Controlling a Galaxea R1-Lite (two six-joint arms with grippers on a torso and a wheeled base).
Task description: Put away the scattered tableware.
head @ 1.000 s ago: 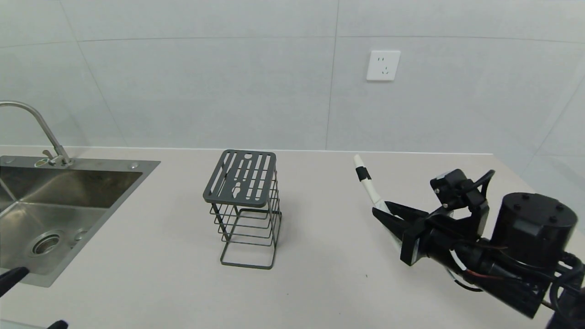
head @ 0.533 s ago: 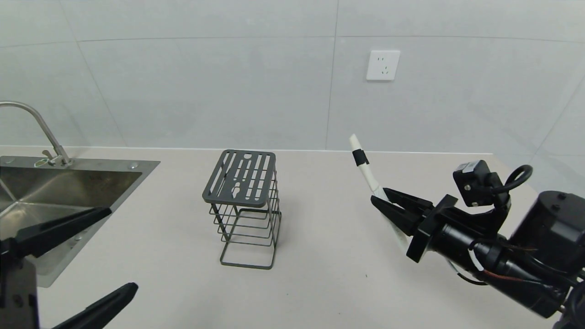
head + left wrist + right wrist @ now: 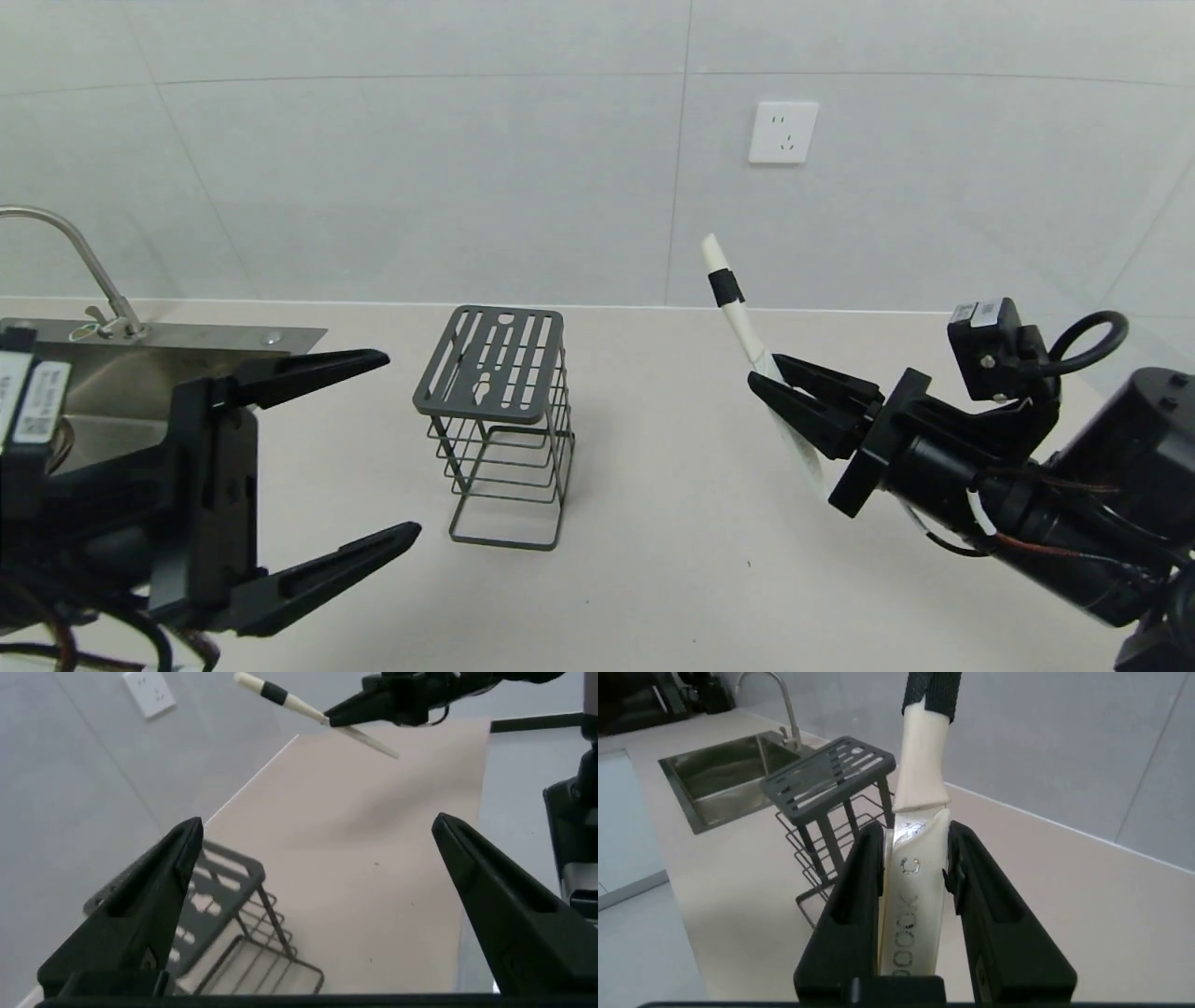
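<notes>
Right gripper (image 3: pixel 764 375) clamped on white utensil (image 3: pixel 731 306) mid-length, black-banded end poking up past fingertips. Left gripper (image 3: pixel 401 443) spread wide.

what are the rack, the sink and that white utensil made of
rack: dark grey metal wire with a slotted plate on top, matt, likely coated.
sink: brushed stainless steel, by its silvery sheen.
utensil: cream, smooth, slightly glossy, with a black band; plastic or ceramic, hard to tell.

Counted one white utensil (image 3: pixel 738 322), one wire rack (image 3: pixel 495 373), one sink (image 3: pixel 187 333) with one faucet (image 3: pixel 65 238), and one wall socket (image 3: pixel 782 133). Two robot claws were there too: the left gripper (image 3: pixel 401 443) and the right gripper (image 3: pixel 764 371).
</notes>
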